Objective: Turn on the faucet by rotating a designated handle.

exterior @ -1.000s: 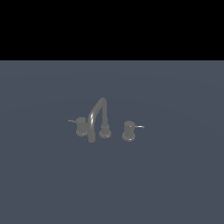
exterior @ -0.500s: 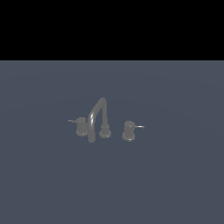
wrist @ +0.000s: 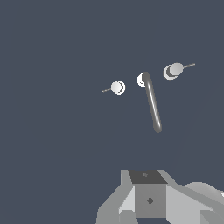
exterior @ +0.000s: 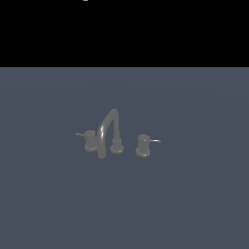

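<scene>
The dull-gray faucet (exterior: 113,131) stands mid-floor in the exterior view, its arched spout curving forward from a round base. The designated handle (exterior: 90,140) is the knob at the exterior view's left, with a thin pale lever pointing left. The twin knob (exterior: 143,145) has its lever pointing right. In the wrist view I look down on the faucet (wrist: 152,103), the designated handle (wrist: 117,87) and the twin knob (wrist: 174,70) from well above. Only part of my gripper (wrist: 151,203) shows there, cut by the picture's edge and far from the handle. Its fingertips are out of frame.
The faucet stands on a plain blue-gray floor (exterior: 194,204) with a black background behind. A tiny pale speck (exterior: 86,0) at the exterior view's top edge may be part of the arm.
</scene>
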`<action>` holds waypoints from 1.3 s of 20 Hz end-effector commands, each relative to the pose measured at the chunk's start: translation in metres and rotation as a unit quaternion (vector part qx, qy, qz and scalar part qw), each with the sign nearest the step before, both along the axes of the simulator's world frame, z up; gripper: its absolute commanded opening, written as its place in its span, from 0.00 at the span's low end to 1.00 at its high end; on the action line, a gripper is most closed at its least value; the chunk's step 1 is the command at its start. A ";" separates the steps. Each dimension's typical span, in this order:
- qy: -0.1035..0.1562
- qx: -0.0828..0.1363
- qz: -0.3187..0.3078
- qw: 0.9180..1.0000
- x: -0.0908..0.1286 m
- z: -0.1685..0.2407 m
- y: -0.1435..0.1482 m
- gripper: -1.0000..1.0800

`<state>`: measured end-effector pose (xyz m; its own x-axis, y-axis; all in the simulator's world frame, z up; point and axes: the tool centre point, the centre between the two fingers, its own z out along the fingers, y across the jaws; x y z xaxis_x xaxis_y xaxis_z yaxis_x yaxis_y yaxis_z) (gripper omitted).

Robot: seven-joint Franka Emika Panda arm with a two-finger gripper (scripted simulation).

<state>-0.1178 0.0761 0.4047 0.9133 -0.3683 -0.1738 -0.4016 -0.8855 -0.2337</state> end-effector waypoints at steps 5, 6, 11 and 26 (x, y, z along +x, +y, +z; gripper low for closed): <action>0.049 0.013 -0.095 0.994 0.036 -0.049 0.024 0.00; 0.056 0.013 -0.110 0.992 0.041 -0.057 0.028 0.00; 0.089 0.007 -0.186 0.978 0.064 -0.100 0.044 0.00; 0.134 -0.061 -0.413 0.899 0.112 -0.233 0.072 0.00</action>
<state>-0.0099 0.1467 0.1847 0.2967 -0.9136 -0.2782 -0.9474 -0.3183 0.0349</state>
